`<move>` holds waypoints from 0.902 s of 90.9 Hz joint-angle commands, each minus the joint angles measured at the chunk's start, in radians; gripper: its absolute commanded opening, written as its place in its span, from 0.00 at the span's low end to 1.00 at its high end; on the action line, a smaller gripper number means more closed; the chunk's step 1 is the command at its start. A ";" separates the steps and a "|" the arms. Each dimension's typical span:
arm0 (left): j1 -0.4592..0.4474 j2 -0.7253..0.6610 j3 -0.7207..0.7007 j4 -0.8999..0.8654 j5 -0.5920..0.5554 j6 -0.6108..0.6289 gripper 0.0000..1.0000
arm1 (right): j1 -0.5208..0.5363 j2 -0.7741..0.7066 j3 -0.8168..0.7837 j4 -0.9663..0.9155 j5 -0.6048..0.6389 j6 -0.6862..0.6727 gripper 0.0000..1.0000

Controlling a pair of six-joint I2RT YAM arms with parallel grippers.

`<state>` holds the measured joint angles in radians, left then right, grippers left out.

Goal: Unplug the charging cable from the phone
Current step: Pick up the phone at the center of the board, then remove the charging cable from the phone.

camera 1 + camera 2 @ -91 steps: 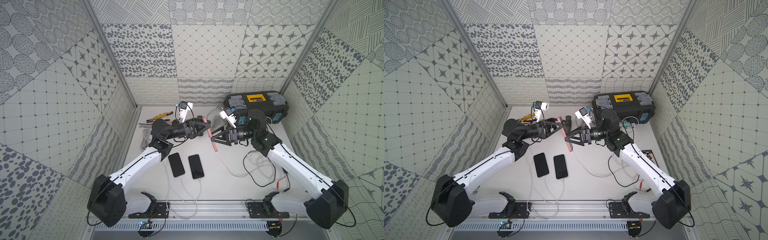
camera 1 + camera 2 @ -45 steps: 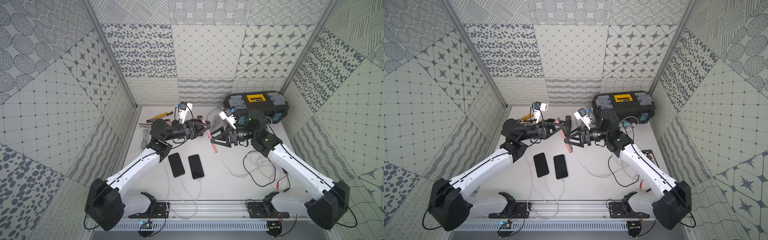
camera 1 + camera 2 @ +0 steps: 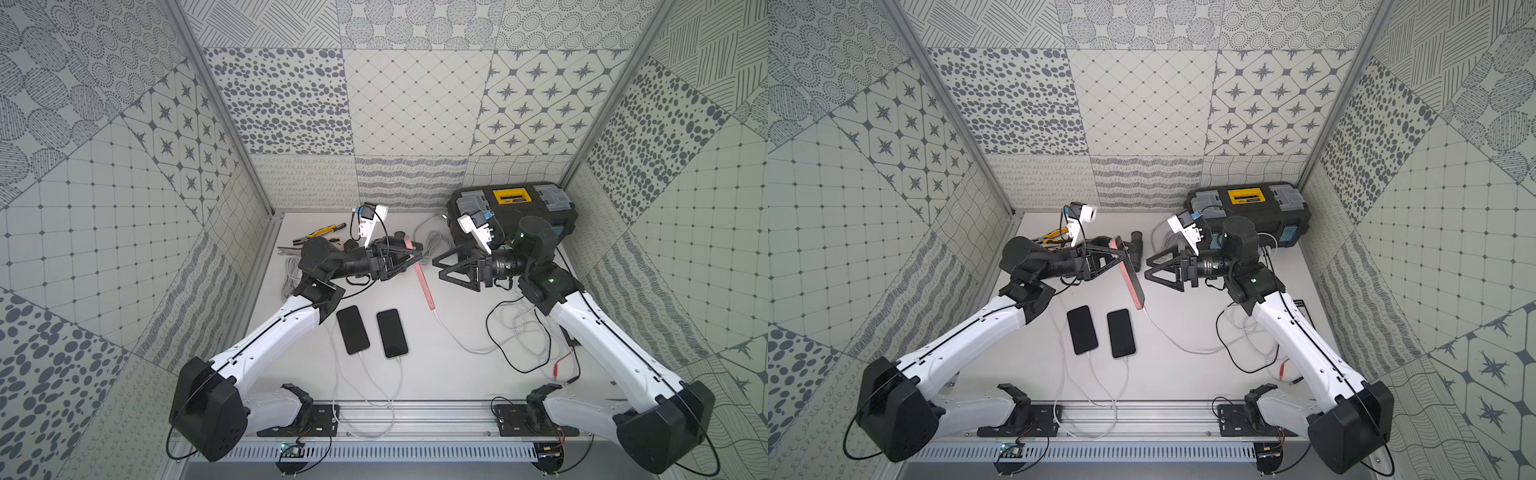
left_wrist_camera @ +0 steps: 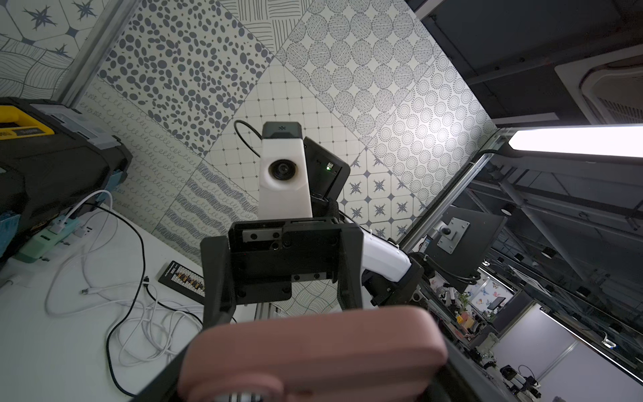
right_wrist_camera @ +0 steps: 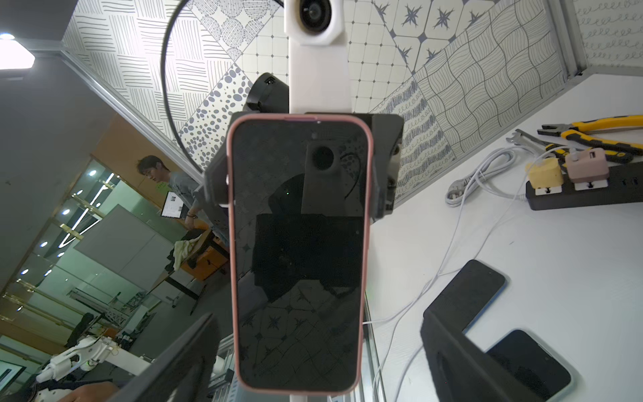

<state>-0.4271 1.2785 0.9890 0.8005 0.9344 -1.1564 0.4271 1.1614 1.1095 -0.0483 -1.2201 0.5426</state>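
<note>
Left gripper now clamped, holding phone

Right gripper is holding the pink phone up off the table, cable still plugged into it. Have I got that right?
No: the left gripper holds the pink phone, clamped on its edges, as the right wrist view shows. The right gripper stands open, clear of it. The cable is still plugged into it.

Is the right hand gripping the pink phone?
No, the right hand stands open and apart from the pink phone, which the left hand clamps by its side edges.
</note>
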 commanded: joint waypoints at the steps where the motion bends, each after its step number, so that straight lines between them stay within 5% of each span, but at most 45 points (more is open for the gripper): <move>1: -0.002 -0.018 0.064 0.024 0.044 0.080 0.11 | 0.001 -0.064 -0.053 0.024 -0.080 -0.066 0.87; 40: -0.001 -0.035 0.178 -0.187 0.054 0.228 0.14 | -0.005 -0.238 -0.269 0.016 0.017 -0.301 0.61; 82: -0.001 -0.029 0.156 -0.187 0.046 0.231 0.14 | 0.094 -0.186 -0.306 0.014 0.081 -0.361 0.44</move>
<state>-0.4271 1.2495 1.1442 0.5682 0.9760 -0.9504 0.4892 0.9588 0.8139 -0.0601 -1.1679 0.2184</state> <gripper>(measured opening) 0.793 0.443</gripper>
